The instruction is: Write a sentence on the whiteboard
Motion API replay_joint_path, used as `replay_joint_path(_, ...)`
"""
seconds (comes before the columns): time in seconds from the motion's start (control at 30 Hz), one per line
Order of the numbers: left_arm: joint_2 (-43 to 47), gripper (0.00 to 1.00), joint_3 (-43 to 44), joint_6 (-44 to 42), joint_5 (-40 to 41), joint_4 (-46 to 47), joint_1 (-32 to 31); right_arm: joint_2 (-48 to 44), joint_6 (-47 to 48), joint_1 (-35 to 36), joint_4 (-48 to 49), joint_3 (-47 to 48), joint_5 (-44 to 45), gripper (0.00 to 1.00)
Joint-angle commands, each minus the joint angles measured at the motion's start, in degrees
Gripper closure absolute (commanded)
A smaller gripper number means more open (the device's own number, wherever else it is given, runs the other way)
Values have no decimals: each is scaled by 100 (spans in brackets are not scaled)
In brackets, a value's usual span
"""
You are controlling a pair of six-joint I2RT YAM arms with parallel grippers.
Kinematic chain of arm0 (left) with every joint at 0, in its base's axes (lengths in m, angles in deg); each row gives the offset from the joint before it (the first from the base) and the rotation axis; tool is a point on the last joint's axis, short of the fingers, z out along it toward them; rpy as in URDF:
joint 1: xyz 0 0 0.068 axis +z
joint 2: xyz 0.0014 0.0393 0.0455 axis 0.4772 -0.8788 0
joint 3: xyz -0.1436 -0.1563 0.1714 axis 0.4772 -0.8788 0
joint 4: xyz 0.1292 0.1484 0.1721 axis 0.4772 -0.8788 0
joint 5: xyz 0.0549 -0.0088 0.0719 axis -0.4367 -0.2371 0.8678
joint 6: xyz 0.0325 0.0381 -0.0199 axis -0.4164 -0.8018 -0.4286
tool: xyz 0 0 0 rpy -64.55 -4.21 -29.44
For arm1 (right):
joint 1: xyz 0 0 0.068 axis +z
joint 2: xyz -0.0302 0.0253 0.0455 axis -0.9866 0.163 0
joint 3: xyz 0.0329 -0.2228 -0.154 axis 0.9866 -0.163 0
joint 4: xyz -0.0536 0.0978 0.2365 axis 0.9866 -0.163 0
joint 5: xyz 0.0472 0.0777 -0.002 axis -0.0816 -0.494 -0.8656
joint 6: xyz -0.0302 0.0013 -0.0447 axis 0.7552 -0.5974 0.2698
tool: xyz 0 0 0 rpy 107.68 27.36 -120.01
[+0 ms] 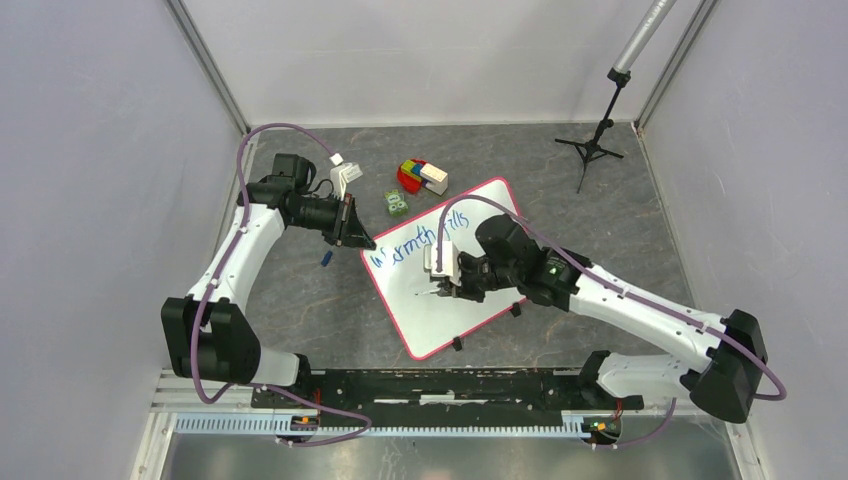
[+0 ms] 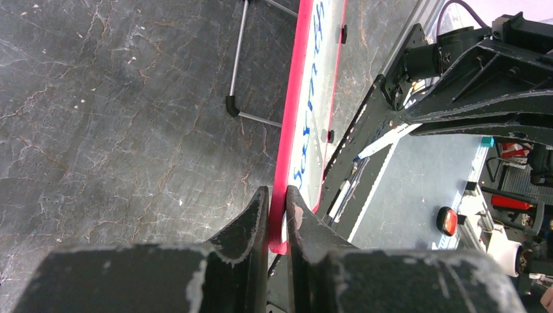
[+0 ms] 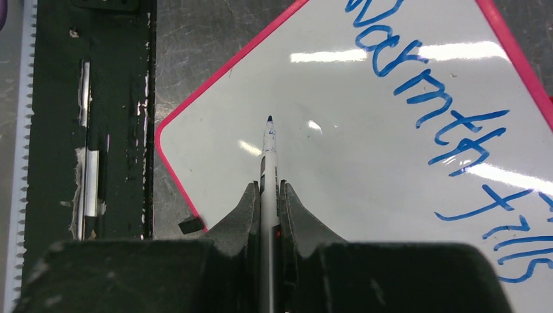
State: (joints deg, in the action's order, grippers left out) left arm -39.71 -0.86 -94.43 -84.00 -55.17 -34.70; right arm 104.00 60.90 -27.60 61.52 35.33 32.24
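**A:** Which step?

**B:** You're starting line two. Your right gripper (image 3: 269,190) is pinching the marker (image 3: 268,147) tight, tip aimed at the bare white. I can't tell whether it's touching.

**A:** Where's the whiteboard?

**B:** The whiteboard (image 1: 437,322) is propped up skewed mid-table. Your left gripper (image 2: 278,199) is clamping it near the left corner, jaws nearly together.

**A:** And the sentence?

**B:** The sentence (image 3: 435,107) is running along the far side, reading "Warmth fills". Nothing's showing under it yet.

**A:** Next move?

**B:** My guess is you're needing the tip down just under that line, with the left gripper pinning and the strokes slanting to match.
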Motion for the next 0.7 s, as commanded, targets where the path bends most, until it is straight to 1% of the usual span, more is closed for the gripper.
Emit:
replay_joint_path(0.0,-12,98,-70,50,287,253,-57,-1,-223,208,560,-17,539,100)
replay_joint_path(0.23,17,97,-70,68,332,251,-75,124,-251,456,750,-16,1030,100)
replay_joint_path(0.67,72,97,-109,41,350,253,-90,433,-153,727,813,21,1126,100)
